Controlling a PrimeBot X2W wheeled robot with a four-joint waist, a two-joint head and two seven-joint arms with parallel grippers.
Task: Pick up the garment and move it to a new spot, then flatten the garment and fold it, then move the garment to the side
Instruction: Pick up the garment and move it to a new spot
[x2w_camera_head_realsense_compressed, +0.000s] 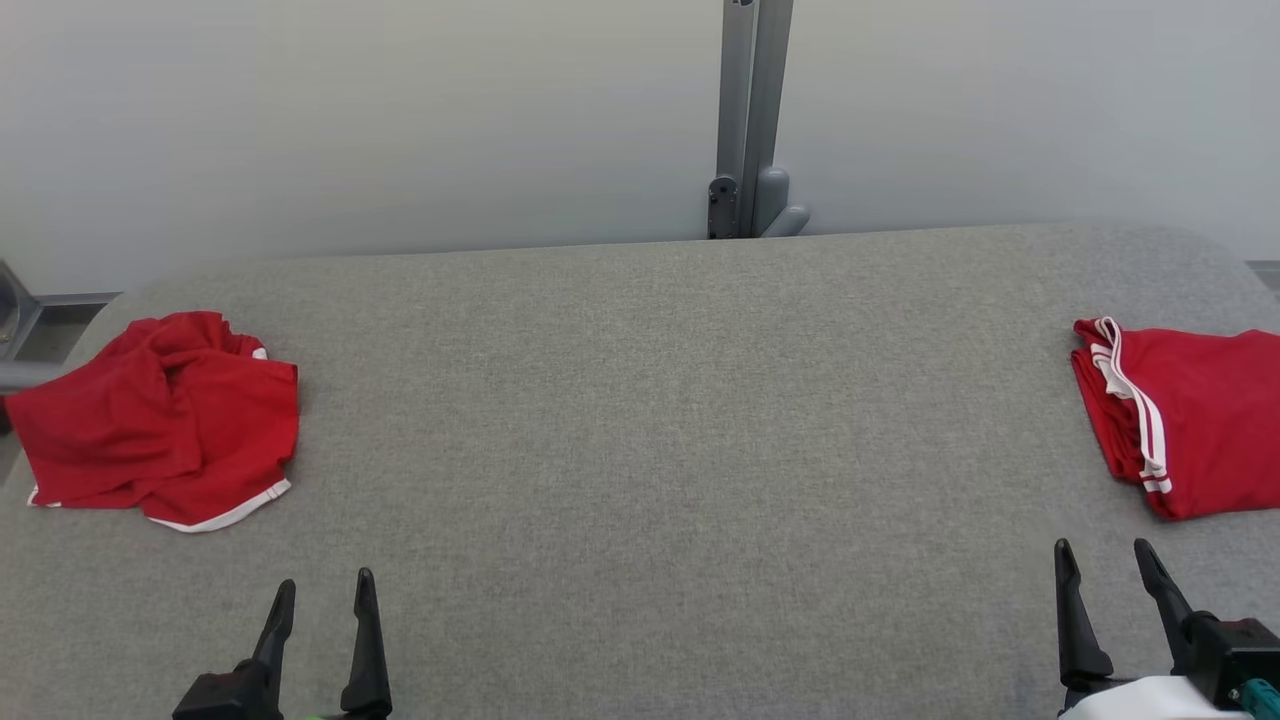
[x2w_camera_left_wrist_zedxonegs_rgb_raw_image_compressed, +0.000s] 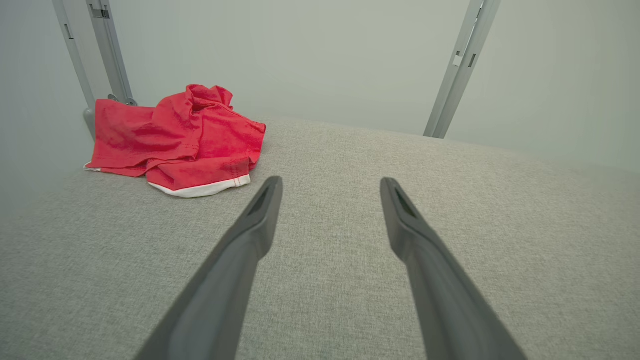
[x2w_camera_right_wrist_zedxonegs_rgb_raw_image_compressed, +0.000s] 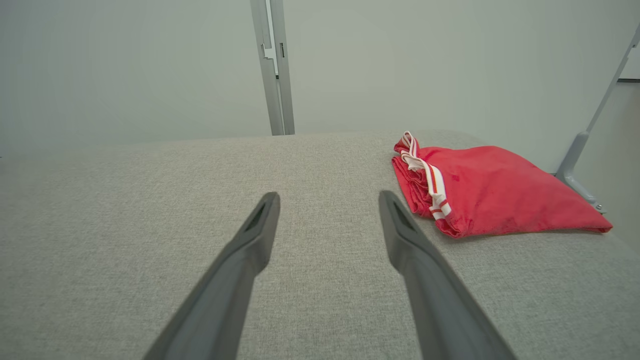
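Head view: a grey cloth-covered table (x2w_camera_head_realsense_compressed: 660, 400) is seen, with a red garment at each end and both grippers low at its near edge.
Crumpled garment: a red heap with a white hem (x2w_camera_head_realsense_compressed: 160, 420) is found at the table's left end, close to the left edge.
Folded garment: a neat red stack with a white-striped band (x2w_camera_head_realsense_compressed: 1190, 415) is laid at the right end and is partly cut off by the frame.
Left gripper: the fingers (x2w_camera_head_realsense_compressed: 326, 582) are spread apart with nothing between them, and are pointed towards the far side.
Right gripper: the fingers (x2w_camera_head_realsense_compressed: 1102, 548) are likewise spread and nothing is held; the folded garment is just beyond them, slightly to the right.
Direction: the crumpled garment is placed ahead and to the left of the left gripper, well apart from it; in the left wrist view it is seen up and left of the fingertips.
Long axis: the heap is spread somewhat wider across the table than deep, with the white hem turned to the near side.
Nearer arm: the left arm is judged the nearer one, since the right is separated from the heap by the whole table.
Step in hand: the pick-up is judged not yet begun.
Next move: a reach forward and leftward is called for, and the hem edge is judged the easiest to pinch.
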